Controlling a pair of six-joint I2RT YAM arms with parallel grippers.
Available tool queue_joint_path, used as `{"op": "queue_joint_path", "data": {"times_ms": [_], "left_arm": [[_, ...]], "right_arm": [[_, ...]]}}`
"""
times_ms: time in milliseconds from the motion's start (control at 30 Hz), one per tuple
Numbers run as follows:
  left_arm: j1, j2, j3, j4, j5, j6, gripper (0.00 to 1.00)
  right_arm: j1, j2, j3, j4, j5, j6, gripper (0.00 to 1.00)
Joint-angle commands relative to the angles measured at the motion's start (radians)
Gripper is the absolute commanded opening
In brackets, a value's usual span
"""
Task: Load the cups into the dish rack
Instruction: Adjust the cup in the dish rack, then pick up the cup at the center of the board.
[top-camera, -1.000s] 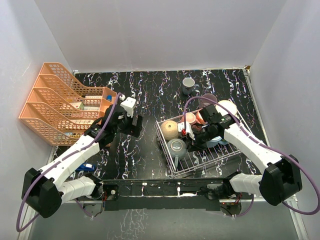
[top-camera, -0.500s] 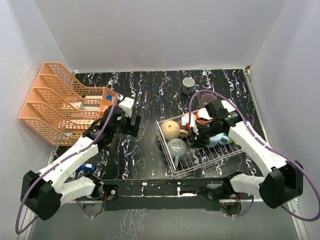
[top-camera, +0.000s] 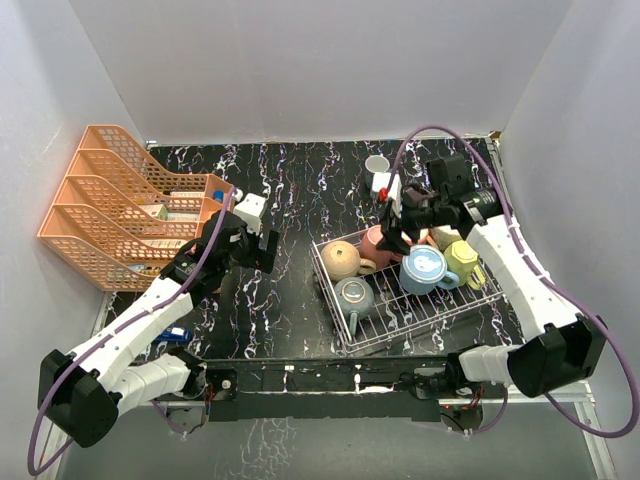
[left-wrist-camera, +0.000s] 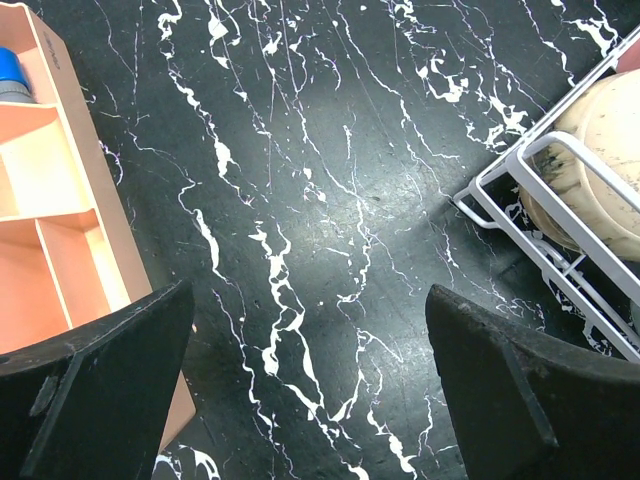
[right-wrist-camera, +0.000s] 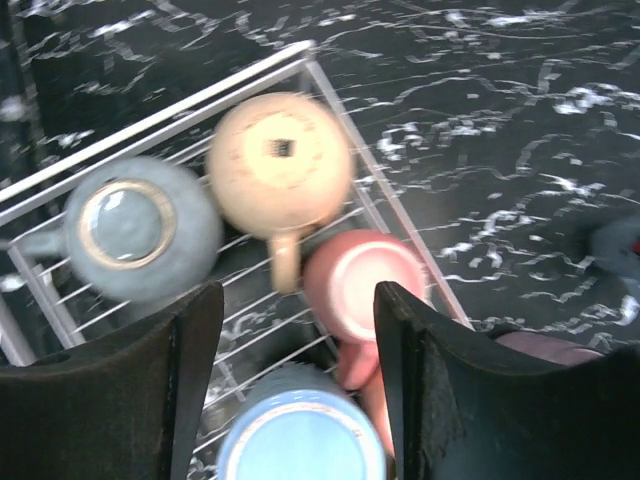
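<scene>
Cups (top-camera: 340, 259) fill the dish rack (top-camera: 326, 280); apparently one grey cup (top-camera: 377, 165) remains beyond it. Left gripper (left-wrist-camera: 307, 295), right gripper (right-wrist-camera: 297, 300): spread, empty.

Black marble-look table (top-camera: 300, 190) (white veins) — plain white walls (top-camera: 320, 60) on three sides.

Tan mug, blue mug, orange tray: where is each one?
tan mug (top-camera: 340, 259), overhead view, on its upturned base.
blue mug (top-camera: 424, 268), overhead view, on its upturned base.
orange tray (top-camera: 88, 260), overhead view, on its nearest mesh wall.
</scene>
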Motion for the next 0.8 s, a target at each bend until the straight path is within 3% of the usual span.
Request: {"op": "queue_joint_path", "data": {"times_ms": [0, 167, 267, 500, 767], "left_arm": [[0.005, -0.027, -0.006, -0.003, -0.029, 0.014, 0.97], [0.005, -0.021, -0.003, -0.008, -0.040, 0.014, 0.97], [0.005, -0.022, -0.003, -0.009, -0.049, 0.016, 0.97], [0.005, -0.022, -0.011, -0.004, -0.070, 0.018, 0.97], [0.005, -0.009, -0.014, -0.006, -0.098, 0.024, 0.97]], "right_arm": [[-0.048, 0.053, 0.085, 0.253, 0.099, 0.257, 0.68], [-0.121, 0.108, 0.079, 0.550, 0.241, 0.494, 0.84], [-0.154, 0.185, 0.110, 0.642, 0.314, 0.586, 0.85], [-0.158, 0.415, 0.252, 0.676, 0.465, 0.712, 0.84], [-0.165, 0.736, 0.533, 0.582, 0.538, 0.800, 0.80]]}}
